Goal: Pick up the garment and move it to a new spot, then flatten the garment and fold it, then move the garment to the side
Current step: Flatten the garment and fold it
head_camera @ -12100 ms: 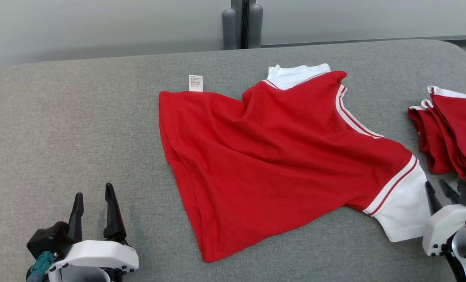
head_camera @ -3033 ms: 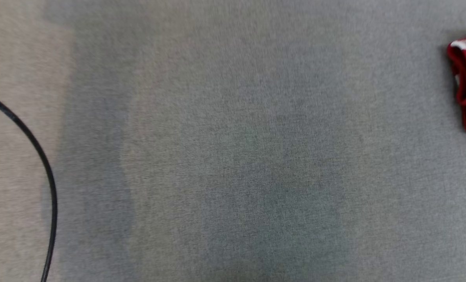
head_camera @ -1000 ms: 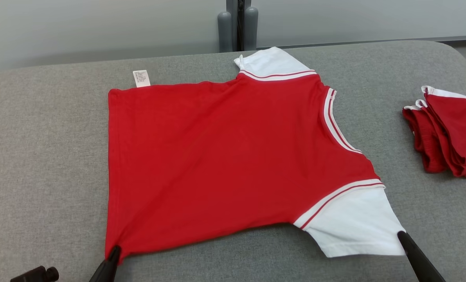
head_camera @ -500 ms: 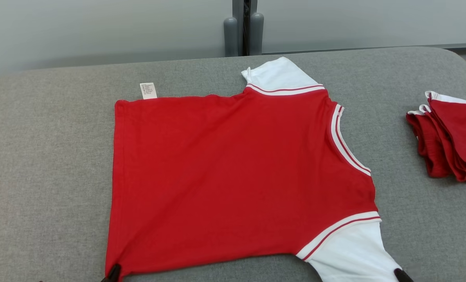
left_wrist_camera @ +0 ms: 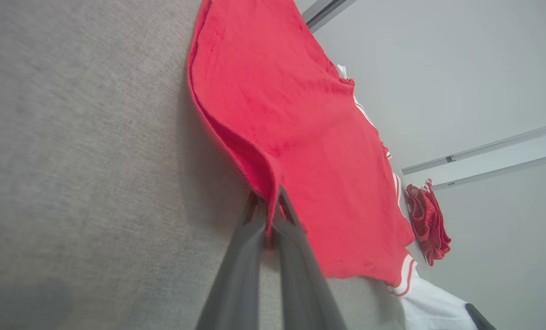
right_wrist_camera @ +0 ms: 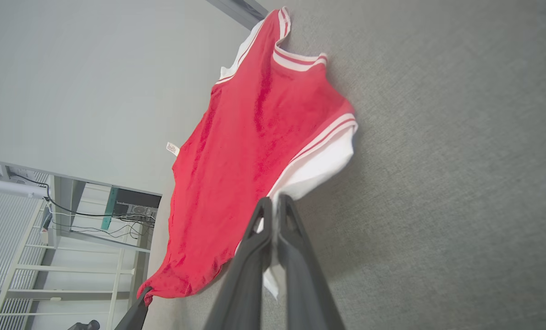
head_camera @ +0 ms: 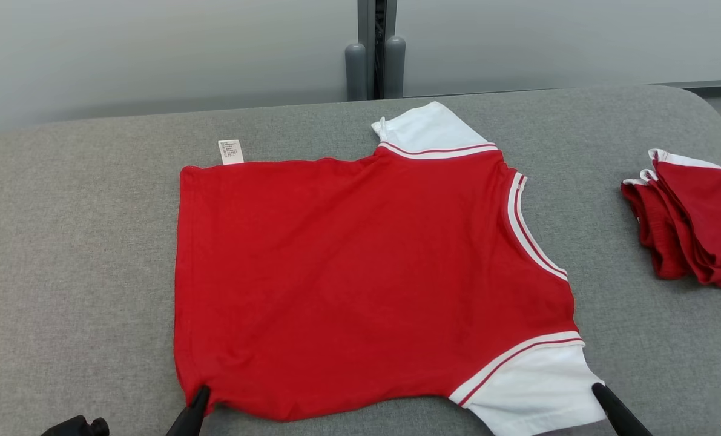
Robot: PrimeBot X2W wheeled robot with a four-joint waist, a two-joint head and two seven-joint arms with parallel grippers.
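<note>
Left claw pinched the shirt hem at 7 o'clock; right claw pinched its sleeve at 5 o'clock. Uneven release could have bunched the cloth.

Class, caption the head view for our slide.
Red shirt spread on grey surface, left fingers pinching its hem corner, right fingers its white sleeve; folded garments at right.

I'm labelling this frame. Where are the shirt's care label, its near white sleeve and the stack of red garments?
care label (head_camera: 231, 152), head view, middle of the white tag.
near white sleeve (head_camera: 536, 390), head view, white cloth below the stripes.
stack of red garments (head_camera: 699, 224), head view, top red layer.
</note>
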